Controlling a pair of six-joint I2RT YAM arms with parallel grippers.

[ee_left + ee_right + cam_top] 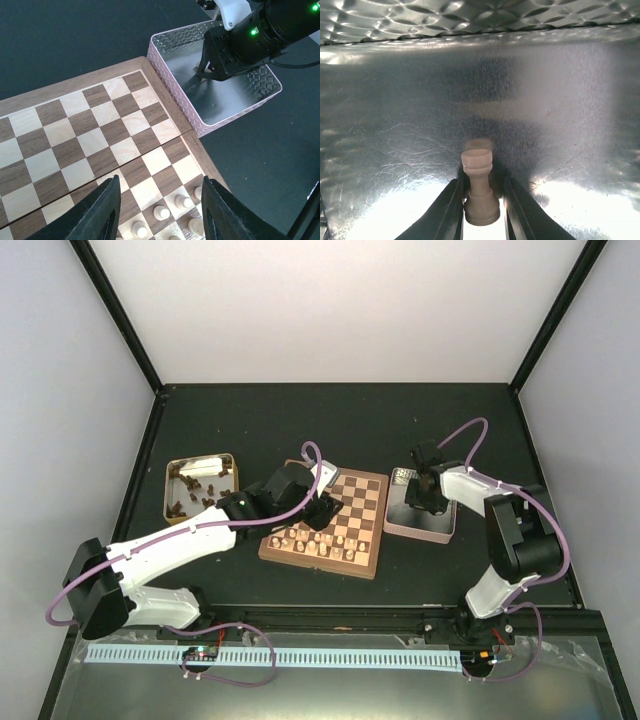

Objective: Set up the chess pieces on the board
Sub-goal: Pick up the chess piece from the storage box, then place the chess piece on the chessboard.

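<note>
Overhead, a dark table (250, 420) seen from its near edge. The left gripper (160, 184) hangs over the board (75, 135), its fingers wide apart with nothing between them. Below them, pale chess pieces (161, 212) stand on the board's nearest rows. In the left wrist view some are cut off by the picture's edge or covered by the fingers, so their kinds are hard to tell.

Just right of the board sits a pink-rimmed metal tin (172, 75). Inside it, the right gripper (482, 184) is narrowed round one pale piece (480, 197) lying on its side, with a finger against each side of its base. The piece's top is blurred.

Left of the board and a little farther back, an open tin (200, 458) holds dark pieces (193, 495), too small to count or name.
</note>
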